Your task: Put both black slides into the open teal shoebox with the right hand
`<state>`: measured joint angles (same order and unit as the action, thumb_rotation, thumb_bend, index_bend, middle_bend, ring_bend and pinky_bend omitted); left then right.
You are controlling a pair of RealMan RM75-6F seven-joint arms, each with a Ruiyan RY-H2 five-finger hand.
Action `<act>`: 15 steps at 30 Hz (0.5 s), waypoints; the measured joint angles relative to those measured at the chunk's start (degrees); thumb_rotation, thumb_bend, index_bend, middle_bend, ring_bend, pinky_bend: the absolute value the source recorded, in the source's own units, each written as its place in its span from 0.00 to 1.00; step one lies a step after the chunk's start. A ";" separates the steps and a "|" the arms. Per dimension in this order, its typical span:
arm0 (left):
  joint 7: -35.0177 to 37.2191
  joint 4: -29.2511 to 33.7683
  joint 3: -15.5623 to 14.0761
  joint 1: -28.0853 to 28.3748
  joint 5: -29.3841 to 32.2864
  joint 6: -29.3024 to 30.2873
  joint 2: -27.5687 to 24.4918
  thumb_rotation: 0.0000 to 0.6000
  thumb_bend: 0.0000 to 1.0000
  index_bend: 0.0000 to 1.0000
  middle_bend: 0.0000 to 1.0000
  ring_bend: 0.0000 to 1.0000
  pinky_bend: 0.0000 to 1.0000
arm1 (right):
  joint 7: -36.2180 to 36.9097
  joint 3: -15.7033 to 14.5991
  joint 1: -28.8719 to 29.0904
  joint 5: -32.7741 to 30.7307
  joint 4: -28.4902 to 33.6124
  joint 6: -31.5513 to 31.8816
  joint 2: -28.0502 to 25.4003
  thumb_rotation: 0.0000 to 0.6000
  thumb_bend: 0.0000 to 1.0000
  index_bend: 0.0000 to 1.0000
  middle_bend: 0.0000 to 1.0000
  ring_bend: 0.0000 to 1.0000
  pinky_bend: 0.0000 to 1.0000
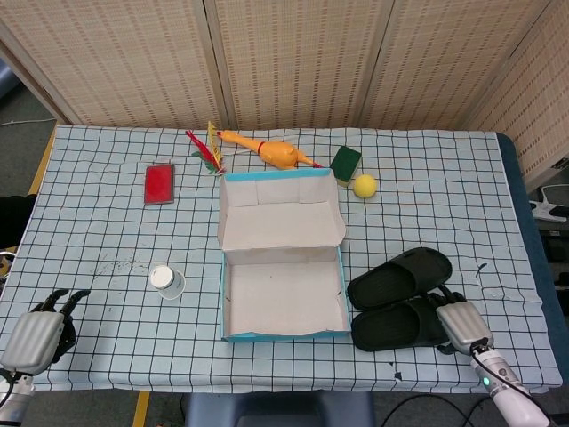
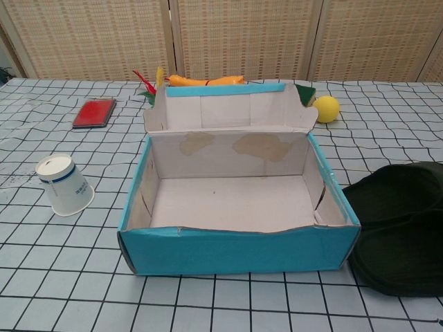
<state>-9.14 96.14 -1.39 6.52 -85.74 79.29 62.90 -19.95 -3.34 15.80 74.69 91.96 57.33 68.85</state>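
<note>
A lab-like setup: checked tablecloth (image 1: 427, 222) before woven screens (image 1: 293, 62).

The box (image 1: 283, 298) lies open with its floor bare, so there is room to come in from above. Its lid (image 1: 281, 212) stands up at the far side and blocks entry from there. Just right of the box the two slides (image 1: 400, 299) lie side by side, the near one almost touching the box wall, so little room is left between. The cup (image 1: 166, 281) stands left of the box, apart from it, with bare cloth (image 1: 107, 231) around it.
</note>
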 measured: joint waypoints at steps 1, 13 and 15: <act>-0.02 0.03 -0.01 0.00 0.01 -0.01 -0.02 1.00 0.37 0.17 0.04 0.15 0.41 | -0.02 0.14 -0.02 -0.11 -0.32 0.28 0.31 1.00 0.03 0.20 0.26 0.11 0.24; 0.01 0.20 -0.06 0.00 0.14 -0.18 -0.10 1.00 0.37 0.17 0.04 0.15 0.41 | -1.26 0.43 0.08 -1.30 -1.89 1.30 1.94 1.00 0.03 0.23 0.30 0.15 0.28; -0.06 0.21 -0.06 0.02 0.16 -0.22 -0.11 1.00 0.37 0.17 0.04 0.15 0.41 | -1.35 0.33 0.01 -1.11 -1.83 1.63 1.94 1.00 0.03 0.25 0.30 0.15 0.28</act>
<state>-9.20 96.35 -1.44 6.54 -85.58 79.08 62.78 -21.30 -3.01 15.81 73.58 90.14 58.96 70.79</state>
